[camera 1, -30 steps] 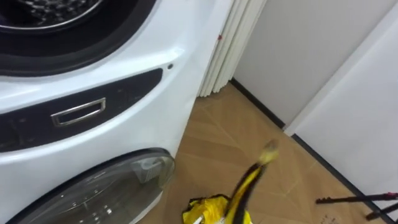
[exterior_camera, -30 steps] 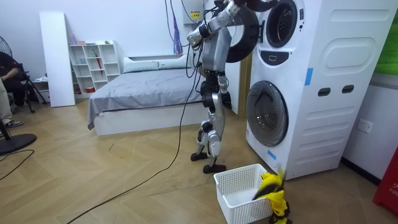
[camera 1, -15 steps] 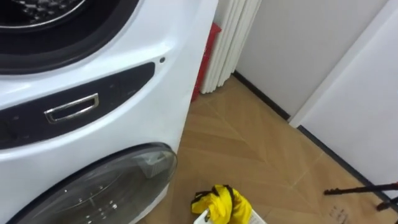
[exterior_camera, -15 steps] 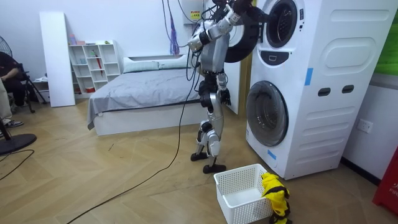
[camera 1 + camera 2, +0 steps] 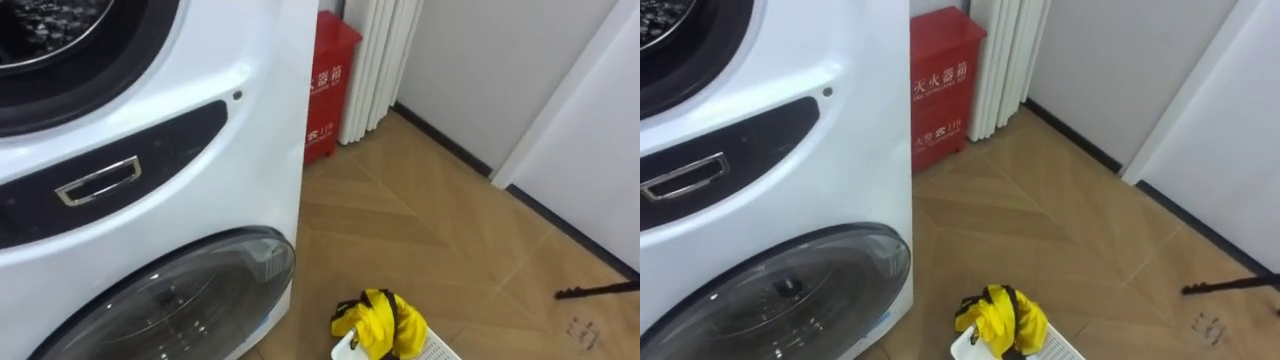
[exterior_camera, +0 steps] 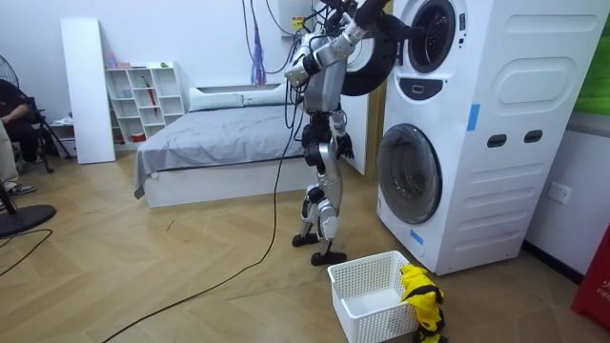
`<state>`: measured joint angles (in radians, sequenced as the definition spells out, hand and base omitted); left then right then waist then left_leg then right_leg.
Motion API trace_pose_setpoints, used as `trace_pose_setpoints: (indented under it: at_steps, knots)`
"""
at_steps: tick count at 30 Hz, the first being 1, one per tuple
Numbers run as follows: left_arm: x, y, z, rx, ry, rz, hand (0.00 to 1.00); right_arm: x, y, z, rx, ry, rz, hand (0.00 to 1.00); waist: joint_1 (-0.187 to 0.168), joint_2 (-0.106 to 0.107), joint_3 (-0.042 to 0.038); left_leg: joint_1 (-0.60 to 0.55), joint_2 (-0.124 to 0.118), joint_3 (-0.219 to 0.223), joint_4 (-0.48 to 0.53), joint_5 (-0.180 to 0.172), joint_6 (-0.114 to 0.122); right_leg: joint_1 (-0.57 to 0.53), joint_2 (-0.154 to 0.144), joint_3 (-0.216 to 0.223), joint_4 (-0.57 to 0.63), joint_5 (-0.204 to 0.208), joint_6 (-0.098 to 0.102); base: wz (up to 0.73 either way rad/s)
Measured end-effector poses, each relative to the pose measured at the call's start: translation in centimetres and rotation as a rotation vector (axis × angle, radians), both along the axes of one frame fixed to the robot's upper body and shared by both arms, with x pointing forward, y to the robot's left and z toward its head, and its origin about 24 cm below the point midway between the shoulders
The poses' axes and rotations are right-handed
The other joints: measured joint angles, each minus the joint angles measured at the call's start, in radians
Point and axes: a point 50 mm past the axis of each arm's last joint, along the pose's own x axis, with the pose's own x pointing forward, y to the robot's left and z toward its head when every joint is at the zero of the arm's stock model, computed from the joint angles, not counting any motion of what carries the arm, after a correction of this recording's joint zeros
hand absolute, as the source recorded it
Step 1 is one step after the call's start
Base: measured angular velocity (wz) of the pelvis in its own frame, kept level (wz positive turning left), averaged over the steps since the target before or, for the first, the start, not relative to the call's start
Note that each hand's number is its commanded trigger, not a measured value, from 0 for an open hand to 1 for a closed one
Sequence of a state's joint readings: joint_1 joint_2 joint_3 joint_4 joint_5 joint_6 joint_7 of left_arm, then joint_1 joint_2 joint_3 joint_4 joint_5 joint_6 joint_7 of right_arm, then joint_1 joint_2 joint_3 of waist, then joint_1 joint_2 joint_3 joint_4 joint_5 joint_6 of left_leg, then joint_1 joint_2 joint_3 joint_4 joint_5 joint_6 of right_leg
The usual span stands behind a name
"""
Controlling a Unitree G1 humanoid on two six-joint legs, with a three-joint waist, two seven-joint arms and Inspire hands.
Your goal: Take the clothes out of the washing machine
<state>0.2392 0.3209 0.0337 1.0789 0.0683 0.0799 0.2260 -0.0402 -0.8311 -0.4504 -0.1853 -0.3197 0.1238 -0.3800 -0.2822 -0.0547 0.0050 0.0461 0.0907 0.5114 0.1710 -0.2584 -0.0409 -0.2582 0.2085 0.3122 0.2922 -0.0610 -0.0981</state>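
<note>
Yellow cloth (image 5: 378, 322): draped over the rim of the white basket (image 6: 355, 307), at the corner nearest the washer (image 5: 250, 150). Part of it hangs down outside the basket wall. It lies well apart from both hands.

Hands, room view: the robot stands upright facing the washer stack, close to it. One arm is lifted toward the upper drum. The raised hand (image 6: 362, 10) sits by the open upper door (image 6: 374, 52), near the top edge of the view. Its fingers are too small to read, so I cannot tell whether they are apart or together, or whether it touches anything. The low hand (image 6: 344, 148) hangs at hip height. Its state I cannot tell either, nor which of the two is left or right.

Edges and room: the basket stands on the floor (image 5: 430, 230) near the washer's front lower corner, below the lower door (image 5: 170, 310). The drum mouth (image 5: 60, 30) gapes above a dark strip with a metal handle (image 5: 97, 182). A red box (image 5: 325, 85) stands just beside the washer's side. A white ribbed panel (image 5: 385, 60) stands next to the box, by the wall. Bare floor runs from the basket to the wall, with a thin dark rod (image 5: 600, 291) at the right edge. Behind the robot, open floor reaches to the bed (image 6: 210, 143).
</note>
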Motion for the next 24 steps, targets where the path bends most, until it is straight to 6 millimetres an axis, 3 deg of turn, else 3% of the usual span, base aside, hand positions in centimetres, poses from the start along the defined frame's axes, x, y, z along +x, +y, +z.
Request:
trace_pose_setpoints:
  at_steps: [6,11,16,18,19,21,24]
  knots:
    - [0.1,-0.5,-0.2,-0.017,-0.017,0.008,0.0,-0.1,0.1,-0.9,0.133,0.004,0.081,0.0,-0.008,0.003,-0.0007,0.017,0.006,-0.059,-0.007,0.003,0.0,0.053,-0.016,-0.056,-0.037,0.003,-0.005,0.27]
    - [0.4,-2.2,-0.8,-0.038,-0.043,0.02,0.0,-0.8,1.5,-4.5,0.32,0.045,0.178,0.0,0.044,0.008,-0.0018,0.028,0.008,-0.105,-0.009,0.003,0.0,0.093,-0.031,-0.101,-0.072,0.002,-0.007,0.33]
    - [0.7,-3.8,-1.3,-0.039,-0.033,-0.042,0.0,-1.7,3.7,-14.4,0.769,0.23,0.228,0.0,0.113,0.018,-0.0018,0.035,0.006,-0.179,-0.008,0.004,0.002,0.143,-0.053,-0.173,-0.111,-0.005,-0.007,0.48]
    - [0.6,-5.2,-1.7,-0.072,-0.026,-0.044,0.0,-2.3,4.6,-20.6,0.985,0.377,0.173,0.0,0.142,0.035,-0.0077,0.04,0.001,-0.218,-0.007,0.004,0.003,0.17,-0.066,-0.209,-0.128,-0.01,-0.004,0.51]
    - [0.6,-5.5,-1.8,-0.081,-0.029,-0.043,0.0,-2.7,4.7,-21.9,1.038,0.402,0.15,0.0,0.153,0.04,-0.0085,0.043,-0.001,-0.222,-0.008,0.004,0.003,0.173,-0.069,-0.21,-0.127,-0.013,-0.003,0.36]
    - [0.2,-6.0,-1.9,-0.089,-0.033,-0.04,0.0,-4.2,5.5,-26.8,1.21,0.523,0.066,0.0,0.196,0.054,-0.0075,0.054,-0.002,-0.241,-0.007,0.004,0.003,0.193,-0.075,-0.233,-0.127,-0.024,-0.004,0.31]
    - [-0.4,-5.8,-1.9,-0.08,-0.027,-0.021,0.0,-6.3,6.9,-31.6,1.343,0.656,-0.031,0.0,0.212,0.056,-0.0074,0.056,-0.003,-0.287,-0.007,0.005,0.003,0.217,-0.083,-0.273,-0.139,-0.034,-0.007,0.45]
